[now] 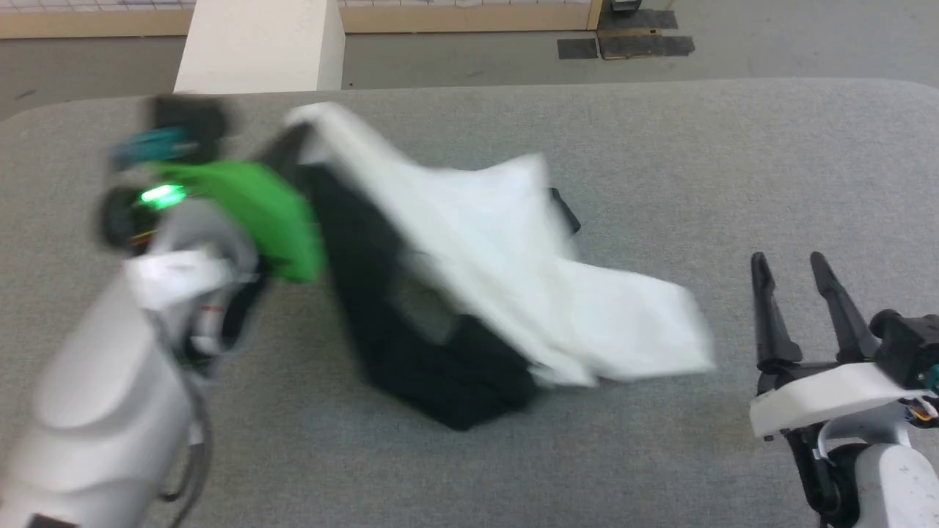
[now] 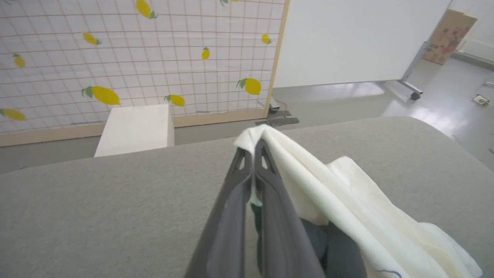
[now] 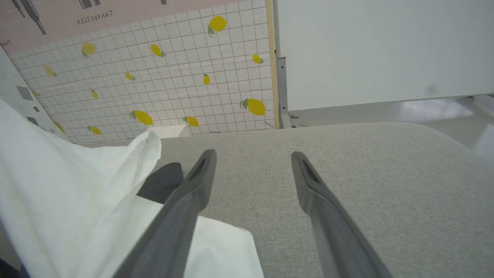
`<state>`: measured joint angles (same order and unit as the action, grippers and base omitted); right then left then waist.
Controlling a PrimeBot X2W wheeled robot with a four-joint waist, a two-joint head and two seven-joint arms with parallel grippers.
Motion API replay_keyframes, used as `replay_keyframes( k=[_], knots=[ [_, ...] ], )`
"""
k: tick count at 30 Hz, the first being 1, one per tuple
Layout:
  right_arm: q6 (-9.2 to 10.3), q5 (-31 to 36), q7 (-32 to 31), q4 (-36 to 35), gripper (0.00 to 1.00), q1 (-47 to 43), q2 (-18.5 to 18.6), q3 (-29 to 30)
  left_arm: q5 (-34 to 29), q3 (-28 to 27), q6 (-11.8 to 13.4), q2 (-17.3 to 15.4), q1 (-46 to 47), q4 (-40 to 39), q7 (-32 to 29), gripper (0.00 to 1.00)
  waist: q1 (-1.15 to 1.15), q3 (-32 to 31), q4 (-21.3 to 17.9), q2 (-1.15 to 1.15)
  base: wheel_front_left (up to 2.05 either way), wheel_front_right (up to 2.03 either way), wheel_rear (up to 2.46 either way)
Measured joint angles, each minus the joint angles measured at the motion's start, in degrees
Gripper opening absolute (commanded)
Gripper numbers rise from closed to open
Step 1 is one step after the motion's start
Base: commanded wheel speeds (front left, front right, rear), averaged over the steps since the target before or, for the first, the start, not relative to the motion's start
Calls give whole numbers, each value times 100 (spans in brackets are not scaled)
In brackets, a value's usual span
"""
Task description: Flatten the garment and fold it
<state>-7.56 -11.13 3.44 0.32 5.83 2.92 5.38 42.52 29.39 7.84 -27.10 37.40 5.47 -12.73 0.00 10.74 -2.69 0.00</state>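
barely begun: left gripper [image 2: 253, 154] clamps the crumpled t-shirt [image 1: 499, 249], right gripper [image 1: 788, 260] open and empty; flattening and folding remain

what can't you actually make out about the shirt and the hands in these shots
- Head view: motion blur smears the left hand and the garment, so which edge is pinched is unclear.
- Left wrist view: the hand's own fingers hide the black cloth below; the bottom edge cuts the rest.
- Right wrist view: the garment runs off the left and bottom edges; the open right hand covers part.
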Motion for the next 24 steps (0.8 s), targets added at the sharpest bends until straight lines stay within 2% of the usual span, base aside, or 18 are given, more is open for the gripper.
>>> replay_keyframes(
  k=[4,6,7,8,9,12,15,18,22,24],
  knots=[
    [0,-3,0,-13,100,14,-1,-203,223,-519,289,-312,-313,1124,289,0,0,101,-93,0,0,0,0],
    [0,-34,0,0,100,21,0,-280,258,-651,437,-335,-469,1629,426,0,0,170,-152,0,0,0,0],
    [0,-40,0,7,100,29,0,-325,289,-690,497,-318,-567,1863,486,29,0,205,-186,0,0,0,0],
    [0,-44,-2,13,100,31,0,-348,316,-680,502,-276,-661,2039,494,96,0,239,-212,0,0,0,0],
    [0,-45,-18,19,100,31,-1,-355,342,-651,465,-224,-735,2125,528,100,0,266,-228,0,0,0,0],
    [0,-25,-51,21,100,31,2,-392,427,-627,334,92,-923,2246,880,100,0,328,-233,0,0,0,0],
    [0,63,-125,-3,100,33,4,-488,488,-842,363,348,-1134,2115,1702,100,0,318,-174,0,0,0,0],
    [0,218,-386,-25,100,32,7,-731,396,-949,431,469,-1549,1729,2496,100,0,272,-49,0,0,0,0],
    [0,598,-943,35,100,47,58,-1310,-51,-1048,586,584,-2102,1088,2720,100,0,236,165,0,0,0,0],
    [0,823,-1345,192,100,144,241,-1685,-374,-1302,594,724,-2382,610,2728,100,0,238,295,0,0,0,0]
  ],
)
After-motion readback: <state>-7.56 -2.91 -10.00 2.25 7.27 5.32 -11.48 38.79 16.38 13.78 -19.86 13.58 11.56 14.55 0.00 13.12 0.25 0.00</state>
